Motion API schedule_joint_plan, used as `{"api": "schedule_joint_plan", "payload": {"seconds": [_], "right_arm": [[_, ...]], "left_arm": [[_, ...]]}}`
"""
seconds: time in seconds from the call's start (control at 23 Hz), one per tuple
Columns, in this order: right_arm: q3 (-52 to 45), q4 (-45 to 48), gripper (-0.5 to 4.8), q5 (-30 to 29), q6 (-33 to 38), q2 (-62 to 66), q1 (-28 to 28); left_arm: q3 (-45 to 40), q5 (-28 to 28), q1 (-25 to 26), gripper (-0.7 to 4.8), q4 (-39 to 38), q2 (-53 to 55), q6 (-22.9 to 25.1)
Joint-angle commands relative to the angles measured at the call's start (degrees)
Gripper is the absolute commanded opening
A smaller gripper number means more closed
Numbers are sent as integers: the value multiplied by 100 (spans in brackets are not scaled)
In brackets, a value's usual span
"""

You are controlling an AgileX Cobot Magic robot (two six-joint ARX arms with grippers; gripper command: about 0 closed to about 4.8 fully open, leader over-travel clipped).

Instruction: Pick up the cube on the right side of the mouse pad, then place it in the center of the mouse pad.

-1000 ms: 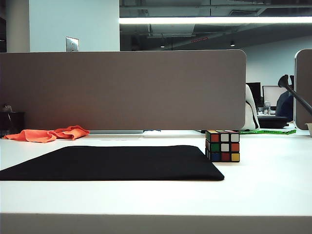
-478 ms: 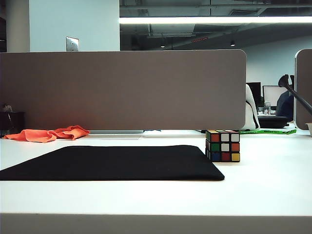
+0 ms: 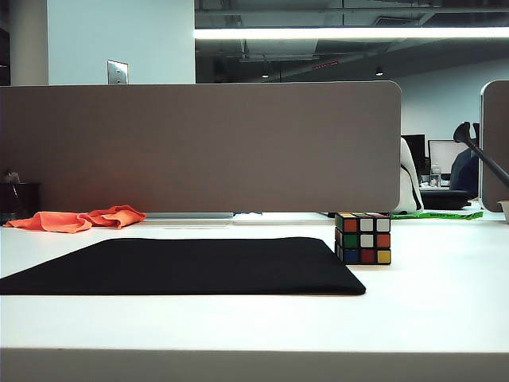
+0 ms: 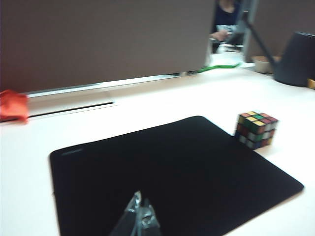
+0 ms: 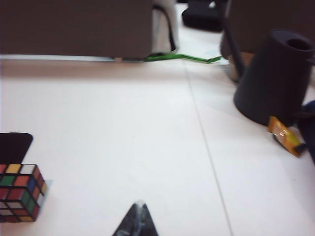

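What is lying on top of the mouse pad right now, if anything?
Nothing visible lies on the mouse pad. The cube stands on the white table at its right edge. The left gripper, shut, hangs above the pad; the right gripper, shut, over bare table.

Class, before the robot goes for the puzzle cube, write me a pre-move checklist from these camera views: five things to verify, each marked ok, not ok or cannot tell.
1. Puzzle cube stands upright on the white table, at the mouse pad's right edge: ok.
2. Mouse pad centre is bare, ready to receive the cube: ok.
3. Right pincer is open for the grasp: not ok, its tips are shut, and the cube sits off to one side of it.
4. Left pincer is out of the way: not ok, it hangs over the pad.
5. Orange cloth lies well away from the cube: ok.
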Motion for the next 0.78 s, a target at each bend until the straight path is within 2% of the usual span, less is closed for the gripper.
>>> {"api": "schedule_joint_plan", "payload": {"seconds": [0.04,0.17,0.22,0.39,0.57,0.61,0.65,0.7,0.78], "right_arm": [[647,-330,-1,15,-11,835,302],[1248,-428,-1,236,-9,1722,728],[1609,-439,-1,455,-7,2253,1040],[2269,-417,-1,621,2,3263,1550],[2964,-446,0,807,809,4468,1784],[3119,-527,14,811,1032,4743,1784],[3220,-564,62,804,1115,4935,1784],[3351,-573,182,787,1158,5206,1784],[3499,-595,332,597,1158,5549,1784]], "left_arm": [[26,-50,-271,-6,83,2,212],[26,-273,-501,-6,79,7,232],[26,-289,-577,-6,79,13,323],[26,-286,-579,-6,79,11,319],[26,-264,-577,-6,68,11,319],[26,-264,-577,-6,46,11,319],[26,-264,-577,-6,35,11,317],[26,-260,-577,-6,33,11,315],[26,-264,-577,-6,33,11,295]]}}
